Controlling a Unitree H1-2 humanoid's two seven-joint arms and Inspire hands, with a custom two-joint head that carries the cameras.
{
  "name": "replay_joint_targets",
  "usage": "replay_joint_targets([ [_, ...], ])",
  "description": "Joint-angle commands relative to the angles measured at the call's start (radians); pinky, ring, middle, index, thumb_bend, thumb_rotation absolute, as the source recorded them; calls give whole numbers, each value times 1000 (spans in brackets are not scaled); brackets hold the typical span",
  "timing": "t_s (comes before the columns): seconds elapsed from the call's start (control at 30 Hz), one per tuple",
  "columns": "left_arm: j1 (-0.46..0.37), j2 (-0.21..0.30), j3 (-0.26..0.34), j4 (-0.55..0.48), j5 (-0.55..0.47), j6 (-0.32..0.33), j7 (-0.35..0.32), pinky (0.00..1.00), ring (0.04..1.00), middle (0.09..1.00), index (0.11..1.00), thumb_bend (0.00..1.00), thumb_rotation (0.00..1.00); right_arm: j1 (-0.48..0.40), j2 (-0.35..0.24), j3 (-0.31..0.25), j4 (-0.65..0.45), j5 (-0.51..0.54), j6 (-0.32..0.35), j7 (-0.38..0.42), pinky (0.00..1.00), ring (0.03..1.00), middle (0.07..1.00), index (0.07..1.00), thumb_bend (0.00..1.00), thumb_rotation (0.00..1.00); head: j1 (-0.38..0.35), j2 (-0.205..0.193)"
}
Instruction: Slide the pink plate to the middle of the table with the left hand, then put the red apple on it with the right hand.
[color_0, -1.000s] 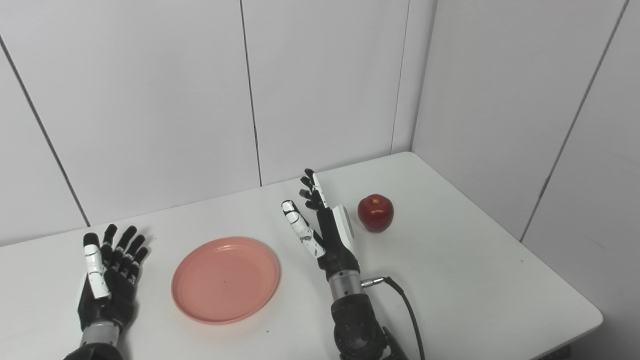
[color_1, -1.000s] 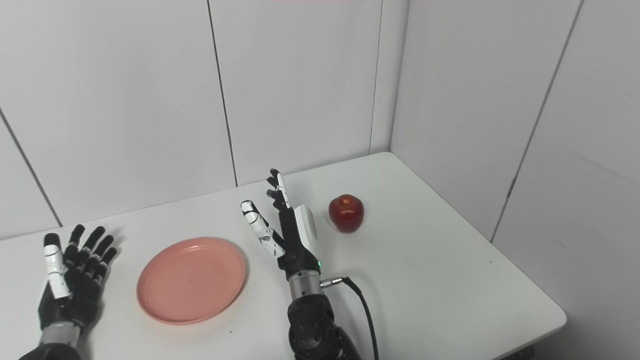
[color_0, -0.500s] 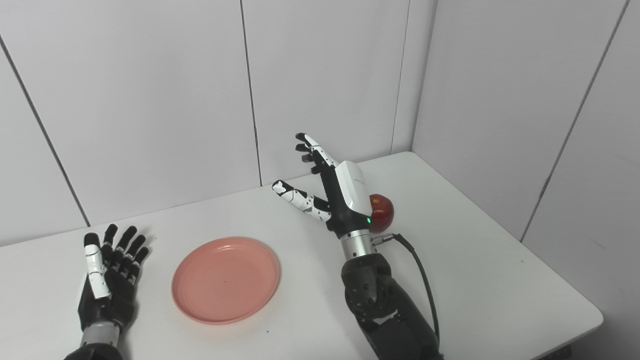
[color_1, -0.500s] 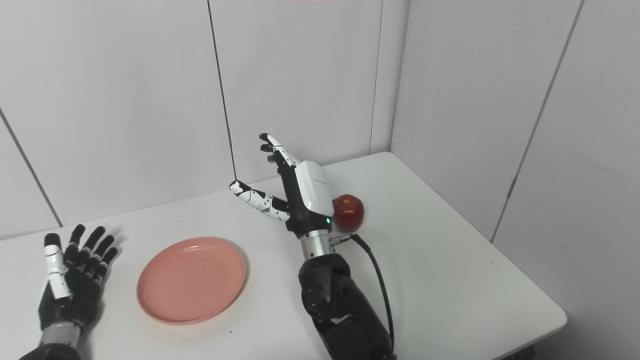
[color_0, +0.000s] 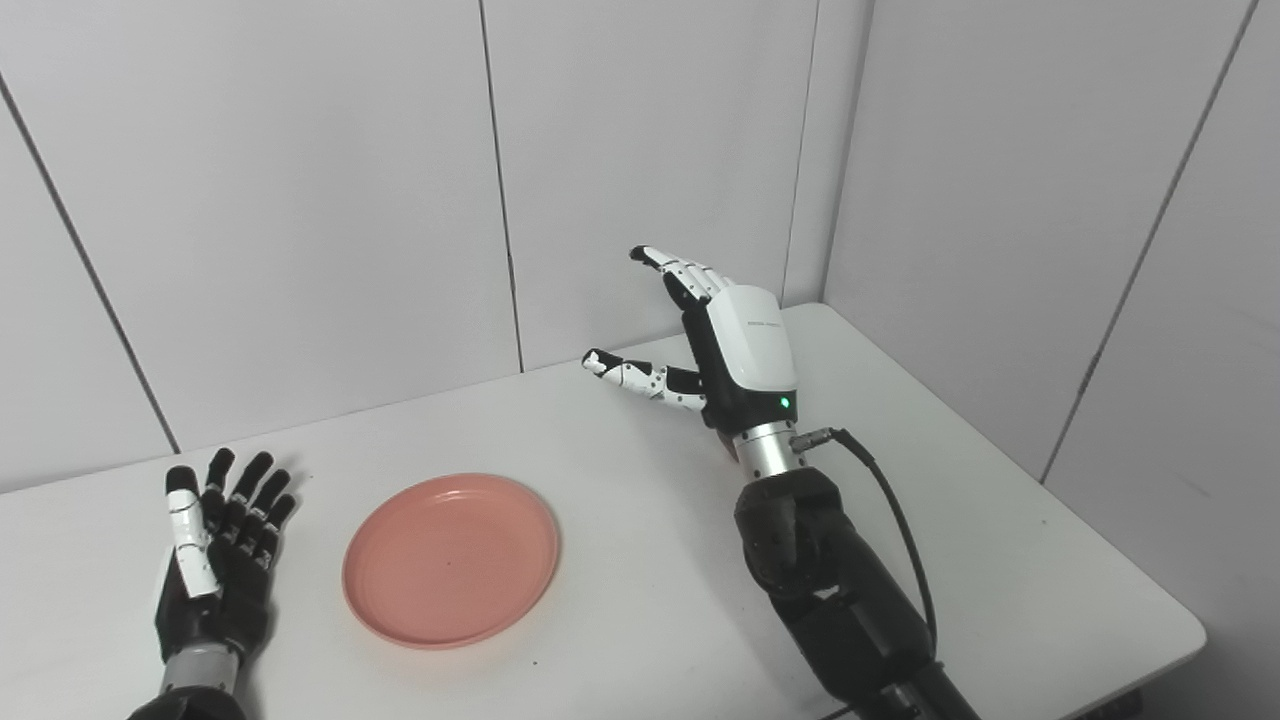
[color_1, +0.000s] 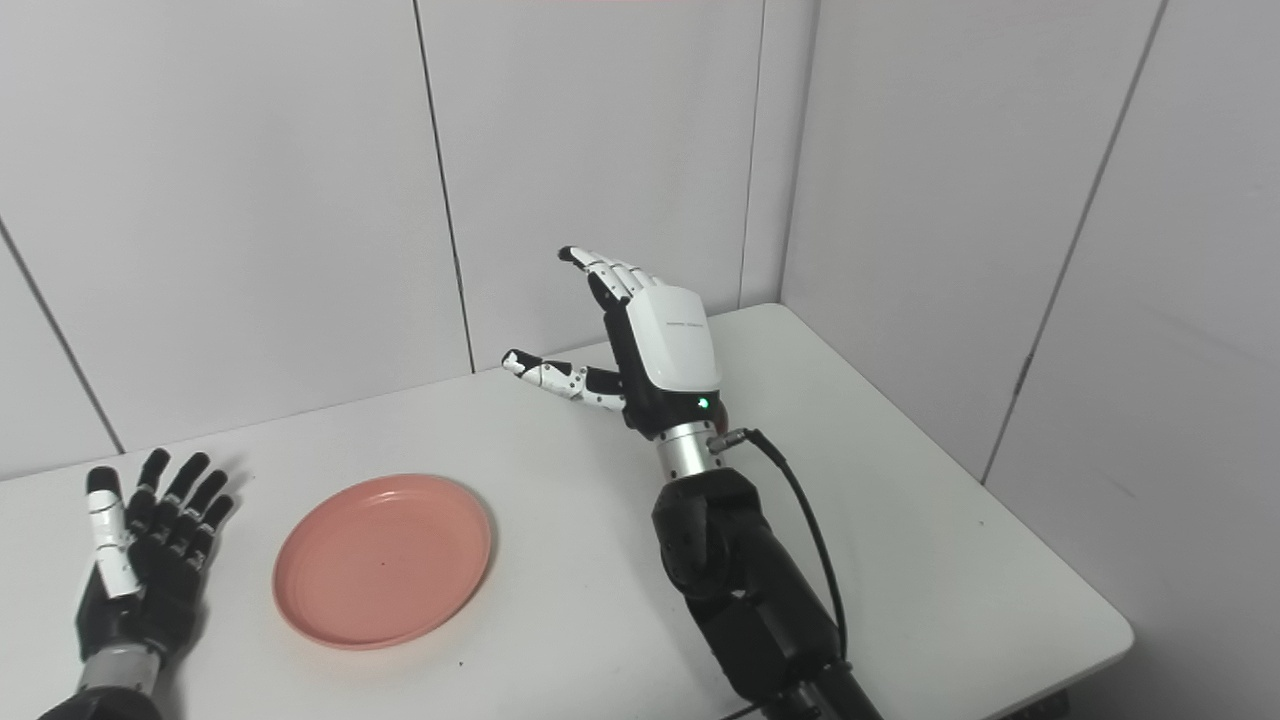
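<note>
White table (color_0: 620, 560) in a corner of white panelled walls (color_0: 300, 200). Right hand (color_0: 735, 355) raised, fingers spread, hiding nearly all the red apple (color_0: 728, 447). Pink plate (color_0: 450, 560) well apart to its left; left hand (color_0: 215, 560) spread, palm up, beside it.

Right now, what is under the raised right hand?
The right hand, open, hangs above the white table. Only a red sliver of the apple peeks beside its wrist; the rest is covered. The pink plate lies apart, bare.
</note>
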Motion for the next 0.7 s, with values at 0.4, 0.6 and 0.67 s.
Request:
replay_joint_targets([
  [0.4, 68, -15, -10, 33, 13, 76, 31, 937, 908, 919, 970, 633, 973, 0, -149, -4, -10, -118, 50, 38, 764, 759, 761, 772, 868, 883, 2, 2],
  [0.6, 65, -12, -11, 44, 13, 70, 28, 943, 914, 925, 977, 632, 974, 13, -180, -5, 15, -117, 60, 61, 753, 748, 753, 777, 869, 852, 2, 5],
  [0.67, 65, -11, -12, 43, 15, 73, 31, 937, 912, 924, 976, 636, 973, 15, -185, -5, 23, -120, 65, 63, 750, 747, 755, 779, 872, 857, 2, 5],
])
